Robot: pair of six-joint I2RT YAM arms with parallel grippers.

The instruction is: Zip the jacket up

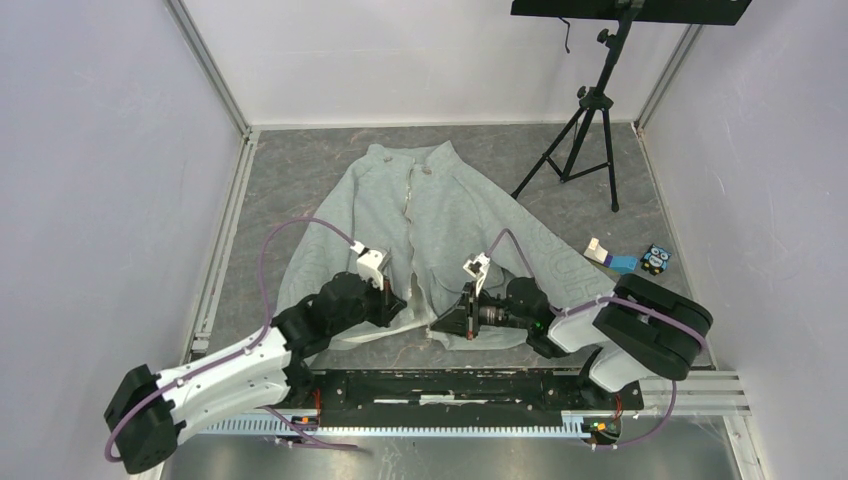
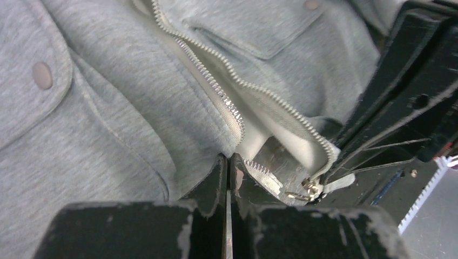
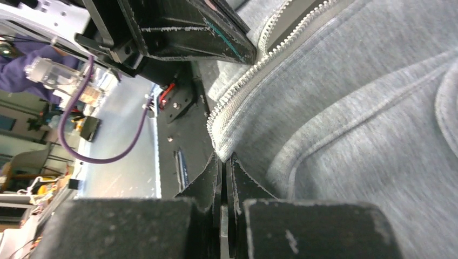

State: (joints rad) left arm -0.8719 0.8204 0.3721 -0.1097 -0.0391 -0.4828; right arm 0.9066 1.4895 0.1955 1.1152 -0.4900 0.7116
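Item: jacket (image 1: 450, 200), grey fleece, lying flat on the table (image 1: 300, 170), collar at the far side, hem at the near edge by my arm bases. Condition: front open; the zipper (image 2: 216, 91) is parted along all the length I can see, its two rows of teeth spreading apart toward the hem. Left gripper (image 1: 392, 297): fingers pressed together at the hem, on the panel to its own side of the opening, apparently nipping the fabric edge just beside the bottom of the teeth. Right gripper (image 1: 447, 322): fingers likewise closed, pinching the hem corner of the other panel directly under the end of its row of teeth. The two grippers sit close together, one on each side of the gap. The metal slider (image 2: 309, 189) lies at the bottom of the far row, just beside the right fingertips. Step in hand, as I judge it: securing both bottom ends, with the zip not yet joined. Next move calls for: bringing the two ends together, seating the loose end in the slider, then drawing the slider toward the collar while one hand keeps the hem taut.
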